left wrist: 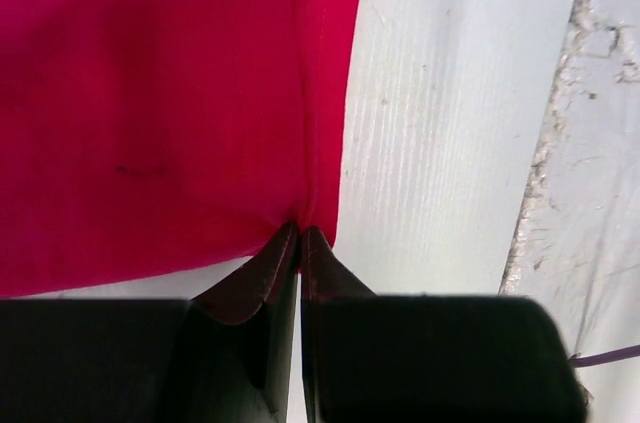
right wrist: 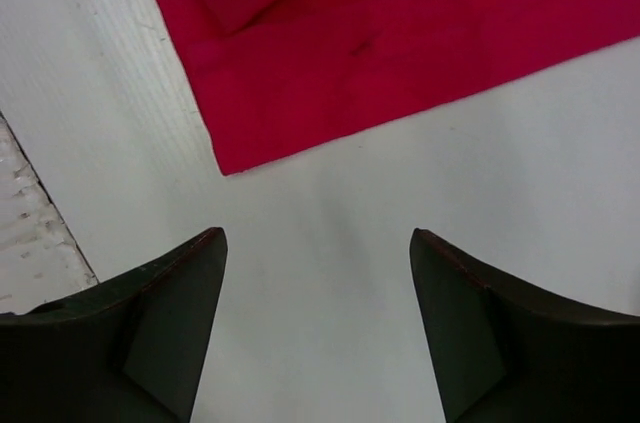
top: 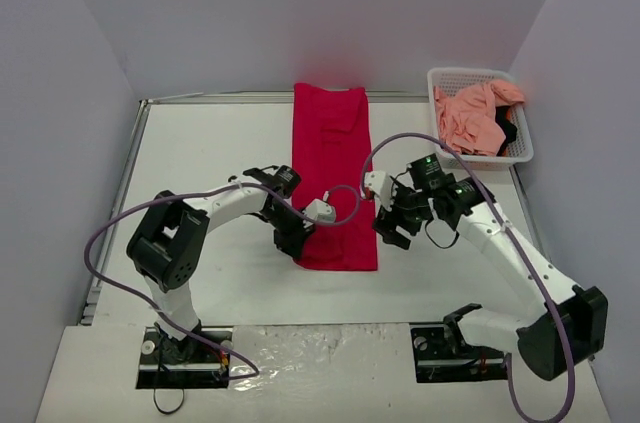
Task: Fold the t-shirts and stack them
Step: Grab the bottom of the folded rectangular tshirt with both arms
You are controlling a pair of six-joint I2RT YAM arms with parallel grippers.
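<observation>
Left gripper (left wrist: 302,233) is clamped on the near left corner of the long folded crimson red cloth t-shirt (top: 335,173) lying flat on the white table (top: 200,153). The right gripper (right wrist: 318,238) hangs spread apart just off its near right corner. Far right, a white plastic lattice basket (top: 478,74) holds the salmon pink t-shirt (top: 472,118) plus some black garment (top: 507,130).

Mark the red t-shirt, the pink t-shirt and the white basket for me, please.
red t-shirt (top: 330,143), top view, flat middle of the folded strip.
pink t-shirt (top: 472,121), top view, crumpled bulk inside the basket.
white basket (top: 465,72), top view, far rim.
</observation>
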